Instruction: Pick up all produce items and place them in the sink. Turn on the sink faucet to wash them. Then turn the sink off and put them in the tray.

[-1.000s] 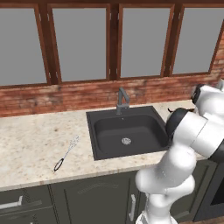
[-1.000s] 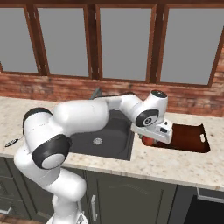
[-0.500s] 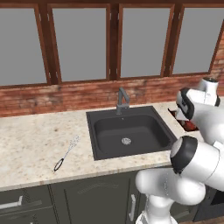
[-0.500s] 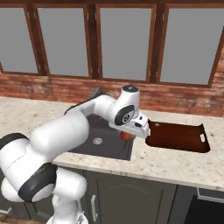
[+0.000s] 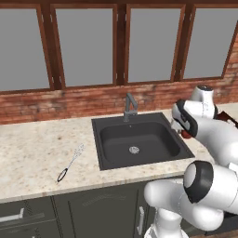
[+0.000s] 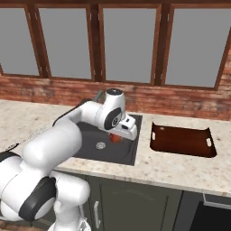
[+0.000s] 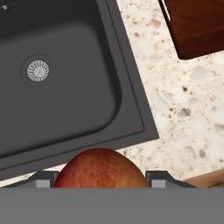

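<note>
Above the right edge of the sink (image 6: 92, 153), the gripper (image 6: 118, 137) hangs in the air with the red-orange fruit (image 6: 116, 138) between its fingers, closed on it from both sides; in the hand view the fruit (image 7: 100, 168) sits low between the two finger tips, clear of the counter (image 7: 183, 118) beneath. From that view the hand is over the sink's near right corner and the speckled stone beside it, with the black basin (image 7: 57, 83) and its round silver drain (image 7: 38, 70) up to the left and a corner of the reddish-brown tray (image 7: 197, 26) up to the right. In the right base view the tray (image 6: 180, 140) lies flat on the counter (image 6: 171, 169) to the right of the sink, apart from it, and the fruit is over the right part of the sink. In the left base view the arm covers most of the gripper, and only a small red patch of the fruit (image 5: 186, 135) seems to peek out by the basin's right rim (image 5: 179, 135). The grey faucet (image 5: 129, 106) stands at the back edge of the sink (image 5: 139, 139), its spout bent over the basin; no water is visible. A wire whisk (image 5: 70, 162) with a black handle lies on the counter (image 5: 37, 153) to the left of the sink, well apart from it.
</note>
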